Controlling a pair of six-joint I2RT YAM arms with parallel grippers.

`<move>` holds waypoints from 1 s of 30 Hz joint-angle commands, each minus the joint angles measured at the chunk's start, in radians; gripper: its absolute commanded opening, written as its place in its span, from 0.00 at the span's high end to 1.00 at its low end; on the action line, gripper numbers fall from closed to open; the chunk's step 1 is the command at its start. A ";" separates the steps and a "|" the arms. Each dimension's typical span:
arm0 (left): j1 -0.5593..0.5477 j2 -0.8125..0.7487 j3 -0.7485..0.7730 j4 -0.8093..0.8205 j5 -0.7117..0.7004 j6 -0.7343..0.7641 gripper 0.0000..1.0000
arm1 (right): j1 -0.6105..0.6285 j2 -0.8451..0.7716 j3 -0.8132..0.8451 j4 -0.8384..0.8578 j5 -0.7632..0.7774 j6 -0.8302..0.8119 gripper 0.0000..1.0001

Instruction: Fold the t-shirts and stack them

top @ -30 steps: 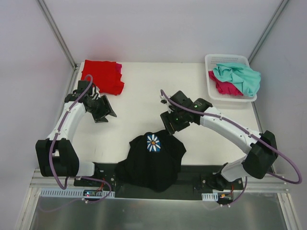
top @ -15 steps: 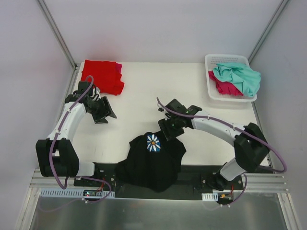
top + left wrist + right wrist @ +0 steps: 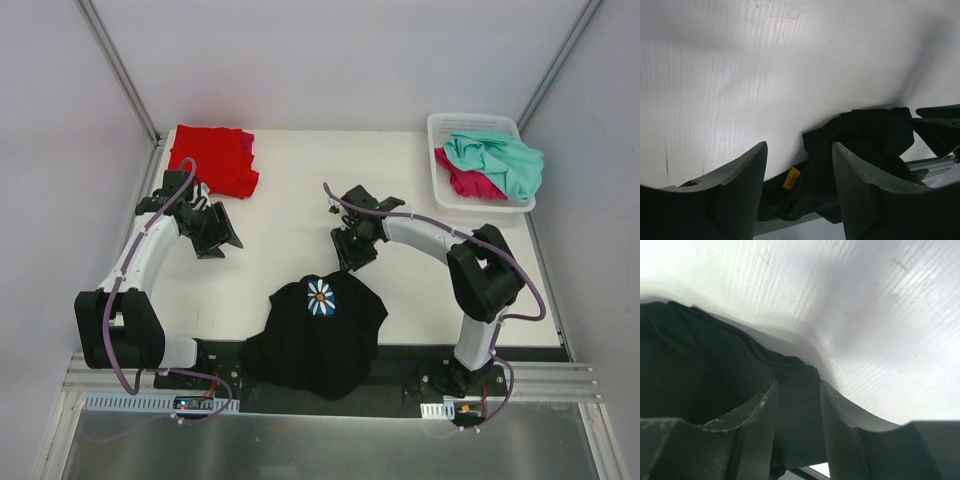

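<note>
While a red-and-magenta stack (image 3: 213, 160) lies folded at the table's far left corner and teal and red shirts (image 3: 490, 165) wait in the basket (image 3: 436, 130), my right pincer (image 3: 797, 390) straddles the far edge of the crumpled black shirt (image 3: 320, 340), jaws half-spread, firm pinch not confirmable.

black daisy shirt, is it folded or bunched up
Bunched up, not folded: the black shirt lies in a rumpled heap, daisy print up, hanging partly over the near edge of the table.

White table (image 3: 290, 200), pale walls (image 3: 330, 60), grey metal corner posts (image 3: 121, 70)
</note>
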 commanded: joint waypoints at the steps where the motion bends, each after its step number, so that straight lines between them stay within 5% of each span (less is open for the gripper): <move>1: -0.002 -0.015 0.010 -0.026 0.007 0.015 0.46 | -0.011 0.016 0.056 -0.049 0.019 -0.041 0.58; 18: -0.002 0.004 0.027 -0.025 0.014 0.012 0.46 | -0.007 0.014 -0.023 -0.035 -0.059 -0.055 0.62; 23: -0.004 0.008 0.030 -0.025 0.015 0.010 0.46 | -0.001 0.019 0.003 -0.050 -0.062 -0.055 0.98; 30: -0.002 0.010 0.032 -0.025 0.015 0.009 0.46 | -0.031 0.026 0.191 -0.156 0.080 -0.058 0.99</move>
